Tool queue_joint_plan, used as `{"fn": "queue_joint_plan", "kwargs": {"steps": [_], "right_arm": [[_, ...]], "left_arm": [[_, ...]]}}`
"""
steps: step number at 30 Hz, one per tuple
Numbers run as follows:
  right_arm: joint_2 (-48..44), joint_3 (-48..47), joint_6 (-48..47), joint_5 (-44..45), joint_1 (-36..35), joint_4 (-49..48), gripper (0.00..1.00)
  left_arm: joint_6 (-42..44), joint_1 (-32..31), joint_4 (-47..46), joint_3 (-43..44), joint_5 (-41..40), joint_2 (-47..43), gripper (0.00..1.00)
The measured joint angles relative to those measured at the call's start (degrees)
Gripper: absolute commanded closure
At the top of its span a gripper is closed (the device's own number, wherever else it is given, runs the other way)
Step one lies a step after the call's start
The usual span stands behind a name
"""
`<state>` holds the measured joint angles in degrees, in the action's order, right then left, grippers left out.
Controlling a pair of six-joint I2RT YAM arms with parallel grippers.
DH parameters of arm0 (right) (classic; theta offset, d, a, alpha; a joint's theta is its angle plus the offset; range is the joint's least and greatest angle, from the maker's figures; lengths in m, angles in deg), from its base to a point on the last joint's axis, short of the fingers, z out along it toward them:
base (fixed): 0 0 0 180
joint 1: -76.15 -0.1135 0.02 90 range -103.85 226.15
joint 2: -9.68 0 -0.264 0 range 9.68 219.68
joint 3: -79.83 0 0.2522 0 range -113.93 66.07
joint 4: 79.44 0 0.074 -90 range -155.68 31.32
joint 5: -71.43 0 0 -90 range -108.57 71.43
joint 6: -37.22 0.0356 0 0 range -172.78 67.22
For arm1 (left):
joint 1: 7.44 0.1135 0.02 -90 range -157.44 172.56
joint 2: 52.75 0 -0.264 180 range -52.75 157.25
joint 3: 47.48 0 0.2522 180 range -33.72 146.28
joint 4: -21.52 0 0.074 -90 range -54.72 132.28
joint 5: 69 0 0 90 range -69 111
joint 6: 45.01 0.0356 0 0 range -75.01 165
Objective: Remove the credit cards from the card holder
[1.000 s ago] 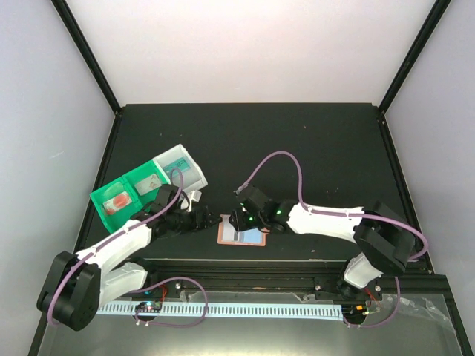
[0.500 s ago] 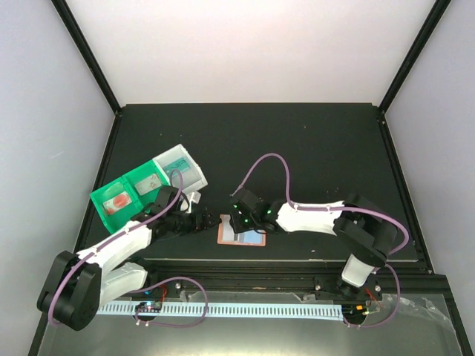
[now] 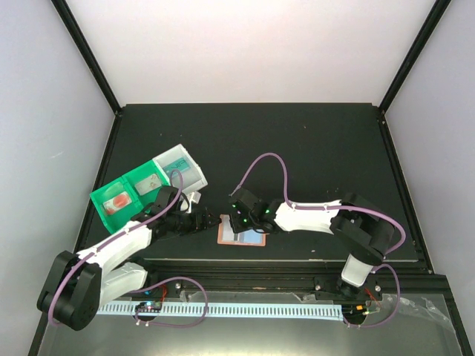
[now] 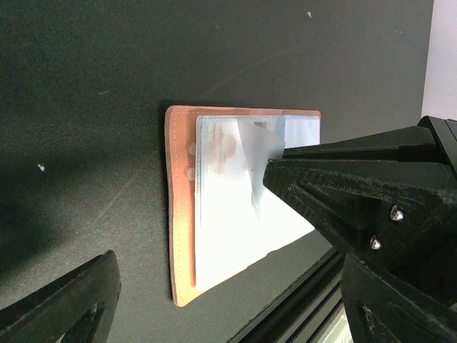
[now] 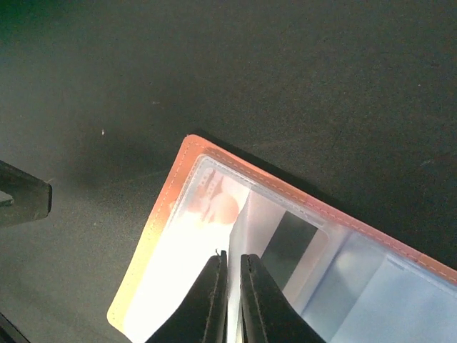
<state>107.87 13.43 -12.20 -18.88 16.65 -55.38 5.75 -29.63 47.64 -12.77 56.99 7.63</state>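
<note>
Down at the near edge of the bench [image 3: 297, 141], the right end effector [image 5: 230, 259] has its fingers drawn almost together, nipping what looks like a thin clear leaf [image 5: 257, 221] that stands up from the middle of the card holder [image 5: 178, 193]. I cannot tell whether a card is caught in the pinch along with it. The card holder lies open and flat, salmon border showing all round. The credit cards [image 5: 289, 239] sit tucked under its see-through pockets: a dark grey one just beside the fingers, a pale one with reddish markings to one side, bluish ones to the other.

The left end effector [image 3: 211, 221] hovers just beside the holder's left edge with its fingers spread wide, holding nothing. Behind that arm sits a green-and-white tray [image 3: 95, 196].

My guess is the cards are light, stiff and slick, so they should slide once an edge is free. The pocket film looks soft and would buckle under a pull. The holder itself is light enough to lift or skid with the card. A pinch on an exposed card edge at the pocket mouth, with the free arm pinning the leather border, seems the sensible hold.
</note>
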Motion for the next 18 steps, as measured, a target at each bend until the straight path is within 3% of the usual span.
{"fn": "queue_joint_plan", "kwargs": {"steps": [18], "right_arm": [[0.0,1.0,0.0,0.6,0.0,-2.2,0.99]], "left_arm": [[-0.6,0.0,-1.2,-0.1,0.3,0.8,0.16]]}}
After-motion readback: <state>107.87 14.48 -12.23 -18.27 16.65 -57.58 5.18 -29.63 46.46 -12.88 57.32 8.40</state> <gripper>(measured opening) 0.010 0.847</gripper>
